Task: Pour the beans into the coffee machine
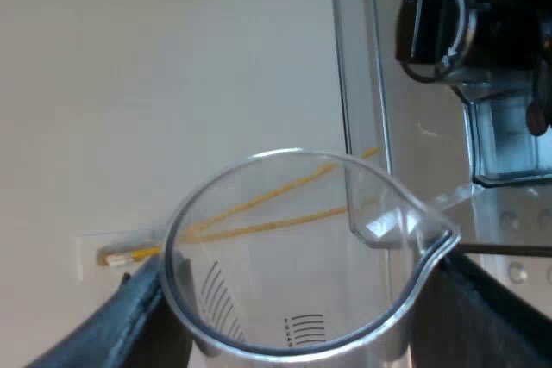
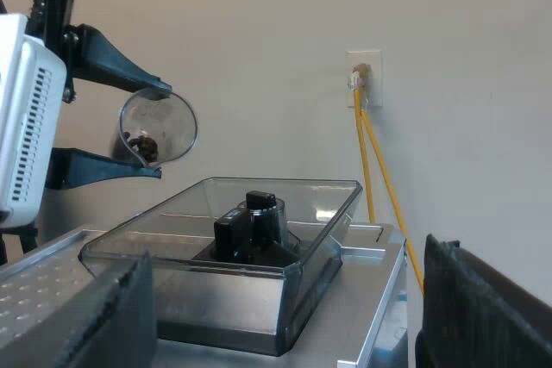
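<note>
1. The beans (image 2: pixel 142 142) lie in a small heap deep in the glass (image 2: pixel 158 129), away from its rim.
2. The glass is tipped on its side in the air, higher than the hopper (image 2: pixel 233 252) and apart from it, with its round mouth open sideways.
3. The left jaws clamp the glass, with one finger (image 1: pixel 129 316) against each side of its wall just under the rim.
4. The hopper is smoky clear plastic and sits on the machine's (image 2: pixel 371 286) metal top, with a black part (image 2: pixel 254 221) at its middle.
5. The right jaws are spread wide with nothing between them. Their fingers (image 2: pixel 483 308) hang near the machine's top, short of the hopper.
6. A black knob (image 1: pixel 434 23) on the machine shows beyond the glass's spout.
7. On the wall behind, two yellow cables (image 2: pixel 377 170) run down from a socket (image 2: pixel 364 75).
</note>
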{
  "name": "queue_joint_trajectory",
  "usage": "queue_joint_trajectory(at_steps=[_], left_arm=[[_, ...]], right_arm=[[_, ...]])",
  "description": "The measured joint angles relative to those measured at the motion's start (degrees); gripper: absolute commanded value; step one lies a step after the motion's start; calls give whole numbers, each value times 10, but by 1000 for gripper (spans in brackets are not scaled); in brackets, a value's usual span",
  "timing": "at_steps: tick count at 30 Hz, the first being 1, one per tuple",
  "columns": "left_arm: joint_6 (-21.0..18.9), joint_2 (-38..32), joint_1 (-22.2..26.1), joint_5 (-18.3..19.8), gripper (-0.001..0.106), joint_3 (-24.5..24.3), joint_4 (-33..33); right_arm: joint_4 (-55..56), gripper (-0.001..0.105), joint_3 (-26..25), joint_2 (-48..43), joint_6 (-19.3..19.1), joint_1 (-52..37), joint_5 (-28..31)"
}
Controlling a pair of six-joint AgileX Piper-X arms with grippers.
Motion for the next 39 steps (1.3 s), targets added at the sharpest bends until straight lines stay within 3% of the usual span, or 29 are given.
queue_joint_trajectory(at_steps=[8,31,39], left_arm=[[67,7,0,0,21,0,-36],[255,9,0,0,21,0,-42],[292,9,0,5,21,0,-69]], right_arm=[[0,67,0,0,0,0,0],[0,67,0,0,0,0,0],[0,67,0,0,0,0,0]])
